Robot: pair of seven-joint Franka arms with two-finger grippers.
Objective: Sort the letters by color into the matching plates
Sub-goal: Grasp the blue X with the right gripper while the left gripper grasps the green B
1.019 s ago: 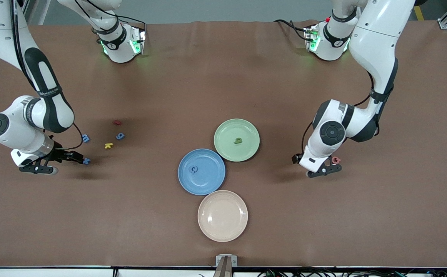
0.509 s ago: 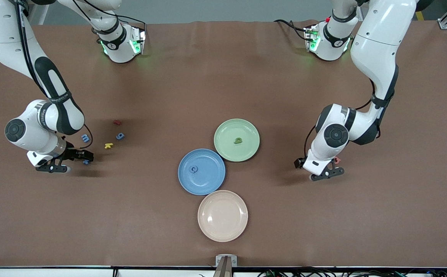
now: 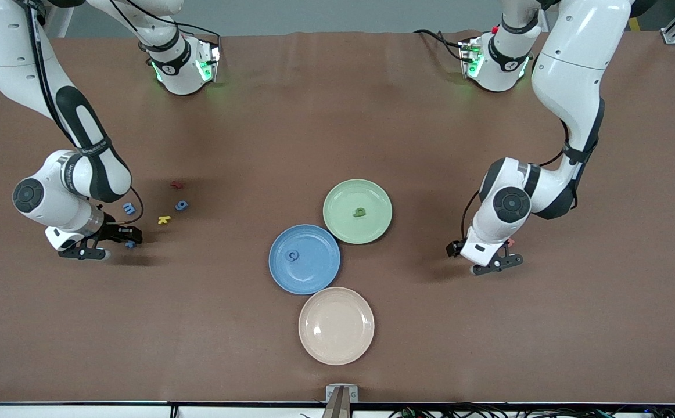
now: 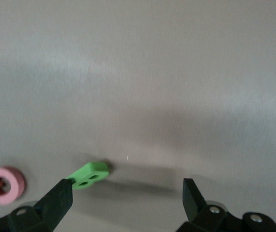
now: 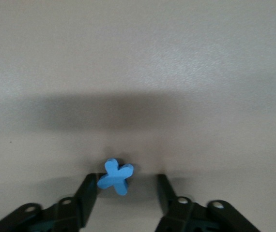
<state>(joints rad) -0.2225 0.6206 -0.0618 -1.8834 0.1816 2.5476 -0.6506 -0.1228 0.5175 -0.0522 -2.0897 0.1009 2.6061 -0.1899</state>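
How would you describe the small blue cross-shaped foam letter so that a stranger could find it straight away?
Start at the right arm's end of the brown table, where loose letters lie. The blue cross-shaped foam letter lies between the fingers of the right gripper. The other blue letters there lie apart from the gripper.

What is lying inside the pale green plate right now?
One small green letter lies flat near the middle of the pale green plate. Nothing else shows on it. No arm covers the plate, so its whole surface is visible. The letter's exact shape is too small to read.
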